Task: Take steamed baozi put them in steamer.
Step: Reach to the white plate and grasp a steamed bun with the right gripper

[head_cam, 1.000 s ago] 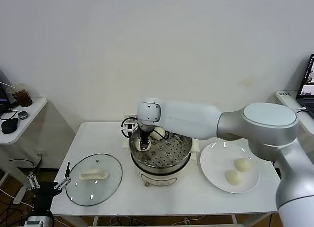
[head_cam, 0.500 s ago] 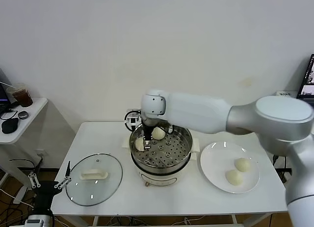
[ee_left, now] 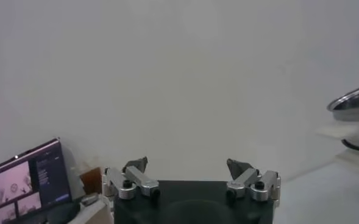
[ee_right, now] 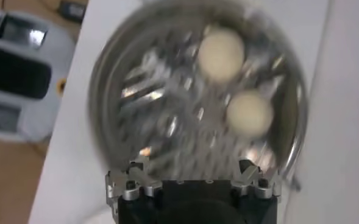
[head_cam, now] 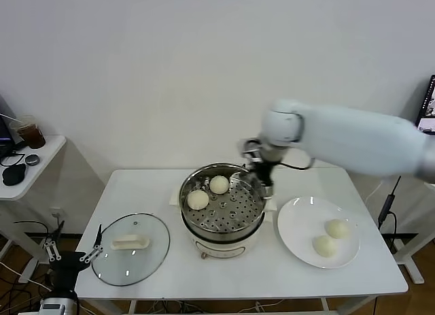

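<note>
I read the job as half done. On the table [head_cam: 224, 277] the steamer [head_cam: 222, 228] sits at the centre, and two buns already lie on its perforated tray: one bun [head_cam: 198, 199] at about nine o'clock in the pot and a second bun [head_cam: 219, 184] at about eleven o'clock, just beside each other but apart as far as I can see. The right wrist view shows the same pair on the tray, clear of the gripper. Two more wait on the white plate [head_cam: 293, 226] at three o'clock from the steamer: a plate bun [head_cam: 336, 228] and its neighbour [head_cam: 323, 245], near each other on the plate's far-right part. So two transfers remain by my count.

My right gripper [head_cam: 261, 179] hangs over the steamer's rim at about two o'clock, between pot and plate, with its fingers spread wide and nothing between them; the wrist camera confirms empty, parted fingers. I judge the next move to be a reach toward the plate.

The glass lid [head_cam: 130, 248] with its white handle lies flat at nine o'clock from the steamer and looks untouched.

My left gripper [head_cam: 71, 257] is parked off the table's edge at about eight o'clock, fingers spread and empty.

As for writing: I can read no brand or label on the steamer, plate or lid. A laptop screen [ee_left: 28, 182] shows in the left wrist view, but its text is too small to make out.
</note>
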`<state>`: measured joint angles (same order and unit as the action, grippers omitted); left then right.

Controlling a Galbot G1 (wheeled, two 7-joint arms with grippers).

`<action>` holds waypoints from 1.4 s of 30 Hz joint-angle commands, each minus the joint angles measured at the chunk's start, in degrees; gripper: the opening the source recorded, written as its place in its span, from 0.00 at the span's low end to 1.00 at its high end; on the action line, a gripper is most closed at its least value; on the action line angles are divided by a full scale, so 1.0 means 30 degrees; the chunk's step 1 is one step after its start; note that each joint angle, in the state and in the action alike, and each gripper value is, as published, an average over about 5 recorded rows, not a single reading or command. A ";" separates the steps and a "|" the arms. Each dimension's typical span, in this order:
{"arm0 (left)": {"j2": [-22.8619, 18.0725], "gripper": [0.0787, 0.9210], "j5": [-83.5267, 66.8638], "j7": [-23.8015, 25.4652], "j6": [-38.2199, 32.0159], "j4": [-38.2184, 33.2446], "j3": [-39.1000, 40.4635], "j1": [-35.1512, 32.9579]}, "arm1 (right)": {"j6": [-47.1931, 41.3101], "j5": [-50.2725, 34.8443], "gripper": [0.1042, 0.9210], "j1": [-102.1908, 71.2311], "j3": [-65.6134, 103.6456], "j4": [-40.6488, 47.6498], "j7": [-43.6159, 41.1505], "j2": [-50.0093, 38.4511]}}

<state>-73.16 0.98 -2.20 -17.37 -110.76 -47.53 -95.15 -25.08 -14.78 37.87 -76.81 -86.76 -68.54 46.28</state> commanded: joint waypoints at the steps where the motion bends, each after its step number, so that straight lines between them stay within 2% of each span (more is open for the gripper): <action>1: -0.0038 0.88 0.0088 0.0002 -0.0011 -0.0014 0.0041 -0.0065 | 0.2809 0.4339 0.88 -0.1657 0.0621 -0.2027 -0.1658 -0.6464; 8: -0.0134 0.88 0.0161 -0.0009 -0.0023 -0.0034 -0.0128 -0.0319 | 0.3761 0.6737 0.88 -0.6962 0.4024 -0.1117 -0.0737 -0.7825; 16: -0.0174 0.88 0.0239 -0.0008 -0.0026 0.0022 -0.0399 -0.0643 | 0.3990 0.8005 0.88 -1.2521 0.8304 0.0175 0.0370 -0.7535; 28: -0.0373 0.88 0.0239 -0.0027 -0.0102 0.0004 -0.0666 -0.0865 | 0.3932 0.8585 0.88 -1.5121 1.0141 0.1509 0.1484 -0.6041; 40: -0.0360 0.88 0.0226 -0.0029 -0.0118 0.0067 -0.0774 -0.0870 | 0.3868 0.8826 0.83 -1.6535 1.1436 0.2702 0.2899 -0.4386; 42: -0.0365 0.88 0.0225 -0.0031 -0.0119 0.0082 -0.0785 -0.0866 | 0.3756 0.8881 0.80 -1.6613 1.1560 0.2787 0.2899 -0.4301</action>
<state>-74.28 1.66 -2.27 -17.75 -110.56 -49.87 -97.72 -13.96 11.06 -8.48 -44.85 -80.00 -61.63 31.64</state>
